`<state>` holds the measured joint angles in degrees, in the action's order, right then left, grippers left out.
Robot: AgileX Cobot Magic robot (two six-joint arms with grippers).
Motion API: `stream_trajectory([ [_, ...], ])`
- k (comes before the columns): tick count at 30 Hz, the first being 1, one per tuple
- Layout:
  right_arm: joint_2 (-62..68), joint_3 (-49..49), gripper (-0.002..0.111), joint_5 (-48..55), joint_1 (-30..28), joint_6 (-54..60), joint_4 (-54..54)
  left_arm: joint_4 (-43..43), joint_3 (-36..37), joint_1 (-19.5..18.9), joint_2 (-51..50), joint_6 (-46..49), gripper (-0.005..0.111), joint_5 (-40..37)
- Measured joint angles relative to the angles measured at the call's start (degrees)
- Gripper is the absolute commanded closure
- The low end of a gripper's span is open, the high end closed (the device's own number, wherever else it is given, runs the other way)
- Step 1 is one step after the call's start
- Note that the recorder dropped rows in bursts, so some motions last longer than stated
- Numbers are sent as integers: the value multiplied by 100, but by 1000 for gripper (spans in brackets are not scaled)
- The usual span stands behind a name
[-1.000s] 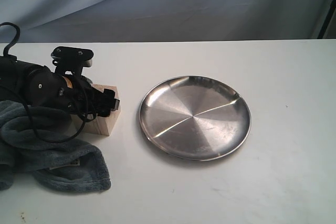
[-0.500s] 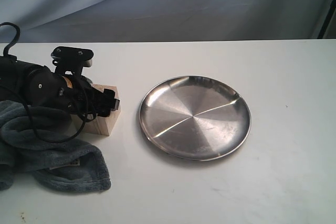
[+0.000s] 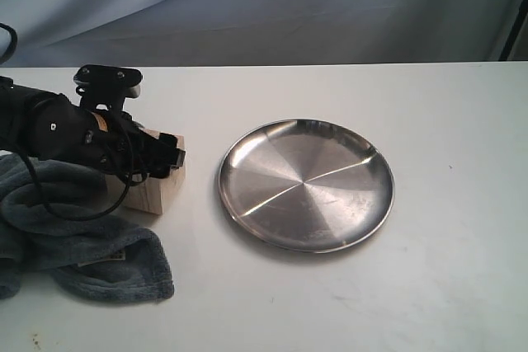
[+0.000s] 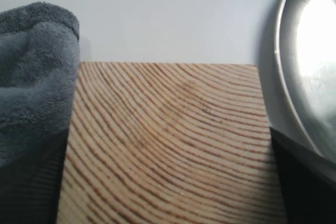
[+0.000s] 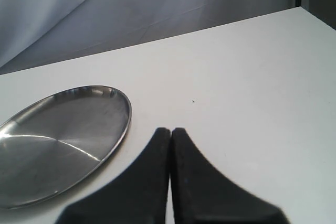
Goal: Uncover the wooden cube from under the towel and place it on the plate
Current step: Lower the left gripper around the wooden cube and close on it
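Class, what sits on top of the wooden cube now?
No towel: only the left gripper, clasping the wooden cube from above. The towel lies beside it. The gripper hides part of the cube's top.

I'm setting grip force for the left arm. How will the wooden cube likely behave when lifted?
Probably stiff: the wooden cube shows bare grained wood, so it shouldn't deform in the left pincer. Its flat, unpolished faces likely resist slipping. Square sides make rolling unlikely, and it should rest steadily on the flat plate.
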<state>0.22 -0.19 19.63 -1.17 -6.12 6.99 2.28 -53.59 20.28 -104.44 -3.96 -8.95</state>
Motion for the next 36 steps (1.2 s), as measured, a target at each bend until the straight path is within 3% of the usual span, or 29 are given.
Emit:
stream_trajectory([
  [15,0,0,108,0,0,0,0,0,0,0,14,0,107,-62],
  [17,0,0,108,0,0,0,0,0,0,0,14,0,103,-190],
  [19,0,0,108,0,0,0,0,0,0,0,14,124,92,-416],
  [22,0,0,108,0,0,0,0,0,0,0,27,223,67,-693],
  [25,0,0,108,0,0,0,0,0,-62,0,27,247,51,-846],
  [32,0,0,108,0,0,0,0,-74,-1279,0,-14,598,50,-2596],
  [36,0,0,108,0,0,0,0,-112,-1428,0,-356,681,55,-3044],
])
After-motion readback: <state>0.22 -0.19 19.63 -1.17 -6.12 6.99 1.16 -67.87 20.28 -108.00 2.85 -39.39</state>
